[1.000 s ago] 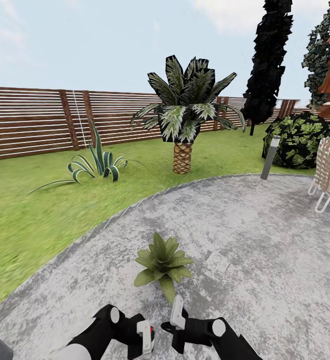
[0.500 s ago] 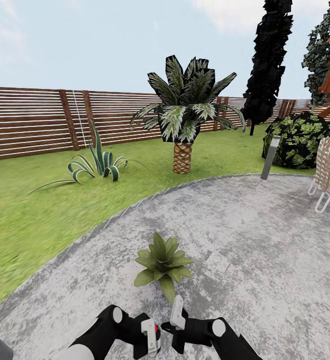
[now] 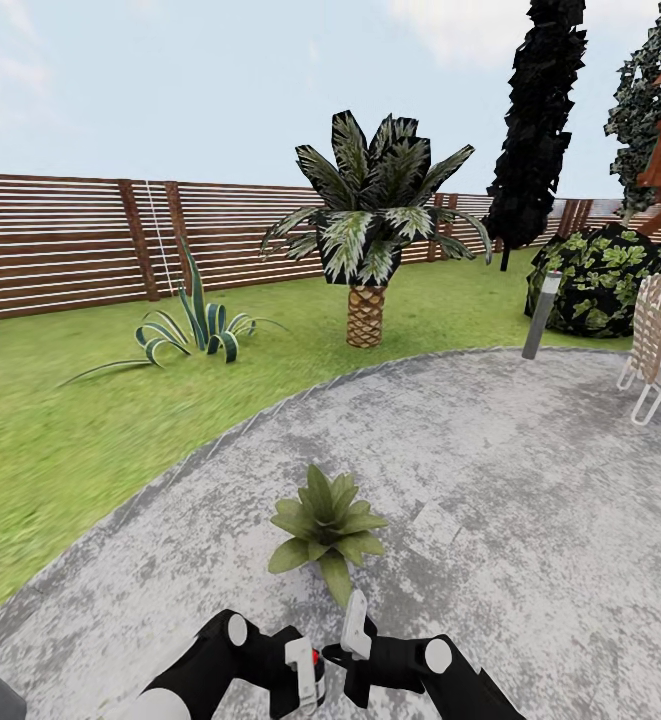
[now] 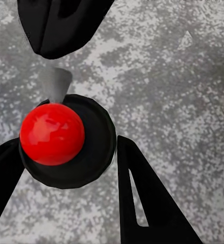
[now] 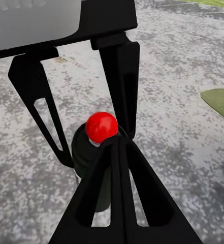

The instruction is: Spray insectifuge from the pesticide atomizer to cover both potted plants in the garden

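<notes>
Garden (image 3: 70,420) layout from the head view: lawn, slat fence (image 3: 60,240) behind, palm (image 3: 370,230) mid-frame, striped agave (image 3: 195,325) to its left, grey bollard lamp (image 3: 542,315) and a woven chair (image 3: 660,340) at the right, round speckled paving (image 3: 490,480) under the robot. Camera steady across the last second.

One potted plant (image 3: 328,528) sits on the paving just ahead of both arms; no whitish specks visible on its leaves. Second plant not located yet.

Change over the last second: left pincer (image 3: 303,675) has slid inward toward the right pincer (image 3: 355,625), and a red knob stays in sight between them.

Pesticide atomizer (image 5: 97,152) sits low, between the two arms. In the right wrist view its dark body and red top stand between the left pincer's fingers, which look narrow around it; firm grip cannot be confirmed. The left wrist view looks straight down on the red cap (image 4: 52,133), with the left pincer's fingers closed on the bottle from either side.

Judgement: looks like a two-arm handover or re-grip of the bottle. Spraying not started.
</notes>
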Controlling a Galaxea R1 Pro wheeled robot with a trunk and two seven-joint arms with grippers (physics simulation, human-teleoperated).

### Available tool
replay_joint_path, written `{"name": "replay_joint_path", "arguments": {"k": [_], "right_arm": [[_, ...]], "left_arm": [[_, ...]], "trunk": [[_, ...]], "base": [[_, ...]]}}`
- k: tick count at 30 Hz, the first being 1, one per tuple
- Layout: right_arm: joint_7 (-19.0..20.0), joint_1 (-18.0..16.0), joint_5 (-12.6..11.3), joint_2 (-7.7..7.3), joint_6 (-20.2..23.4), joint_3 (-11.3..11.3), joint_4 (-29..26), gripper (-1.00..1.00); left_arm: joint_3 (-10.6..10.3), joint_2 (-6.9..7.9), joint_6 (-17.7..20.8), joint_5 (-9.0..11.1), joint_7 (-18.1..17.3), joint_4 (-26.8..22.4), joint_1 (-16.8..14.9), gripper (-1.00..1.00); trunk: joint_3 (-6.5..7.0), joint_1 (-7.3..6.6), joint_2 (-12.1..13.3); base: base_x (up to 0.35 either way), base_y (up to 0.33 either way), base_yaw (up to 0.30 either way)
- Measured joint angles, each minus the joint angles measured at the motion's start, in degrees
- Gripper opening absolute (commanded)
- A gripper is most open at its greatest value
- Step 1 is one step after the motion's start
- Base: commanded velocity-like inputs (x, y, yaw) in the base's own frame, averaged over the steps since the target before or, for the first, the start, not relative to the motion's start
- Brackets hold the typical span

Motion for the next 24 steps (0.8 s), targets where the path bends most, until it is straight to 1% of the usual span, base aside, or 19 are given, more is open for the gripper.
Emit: {"name": "replay_joint_path", "arguments": {"k": [4, 19, 21, 24], "right_arm": [[0.00, 0.00, 0.00, 0.00, 0.00, 0.01, 0.05, -1.00], [0.00, 0.00, 0.00, 0.00, 0.00, 0.01, 0.09, -1.00], [0.00, 0.00, 0.00, 0.00, 0.00, 0.01, 0.07, -1.00], [0.00, 0.00, 0.00, 0.00, 0.00, 0.01, 0.06, -1.00]], "left_arm": [[-0.03, -0.25, -0.05, 0.00, 0.00, 0.00, -0.02, -1.00], [-0.12, -0.23, -0.04, -0.06, 0.00, 0.22, -0.02, -1.00], [-0.33, 0.27, 0.09, -0.60, -0.01, 0.20, -0.02, -1.00], [-0.44, 2.22, 0.59, -2.18, 0.02, -0.27, -0.03, -1.00]], "trunk": [[0.00, 0.00, 0.00], [0.00, 0.00, 0.00], [0.00, 0.00, 0.00], [0.00, 0.00, 0.00]], "base": [[0.000, 0.000, 0.000], [0.000, 0.000, 0.000], [0.000, 0.000, 0.000], [0.000, 0.000, 0.000]]}}
